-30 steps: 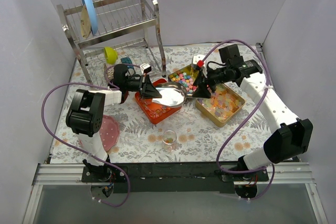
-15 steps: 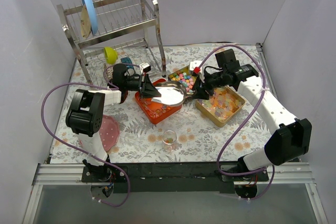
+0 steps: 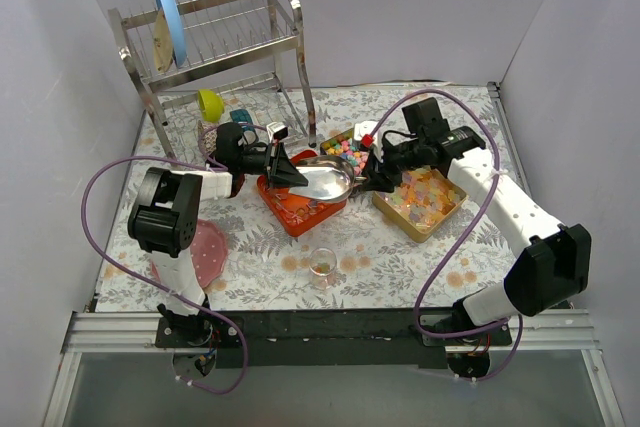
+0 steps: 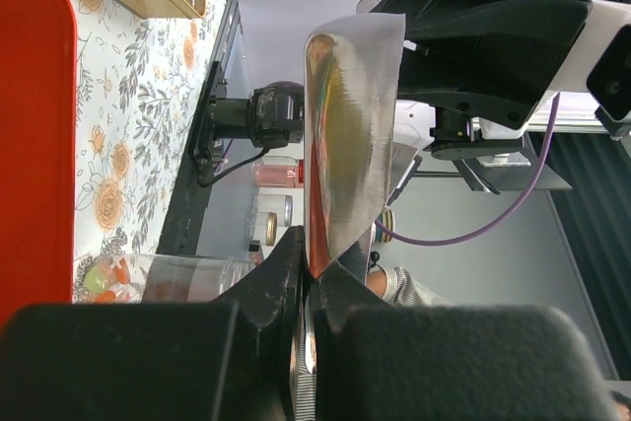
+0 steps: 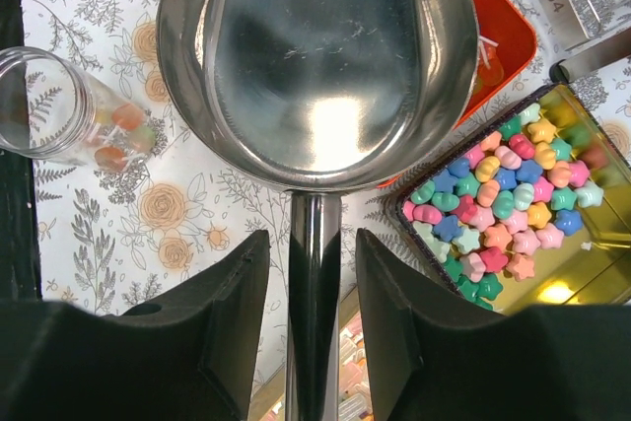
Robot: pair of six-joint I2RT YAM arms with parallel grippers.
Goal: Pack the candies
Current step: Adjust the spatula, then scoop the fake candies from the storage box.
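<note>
Right wrist view: the right gripper (image 5: pixel 314 244) stands released, its fingers flanking the scoop (image 5: pixel 315 76) handle without touching it. Beyond, candies (image 5: pixel 493 214) fill a gold tin (image 5: pixel 567 288), and a few sit in a jar (image 5: pixel 49 105). Farther off, the left gripper (image 4: pixel 308 268) pinches the scoop's rim.

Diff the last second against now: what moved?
The right gripper moved down a little at the scoop's handle, its jaws partly closing. Its jaws straddle the handle, with a gap showing on either side. The left gripper stayed shut on the scoop's rim. The red tray and jar have not moved.
</note>
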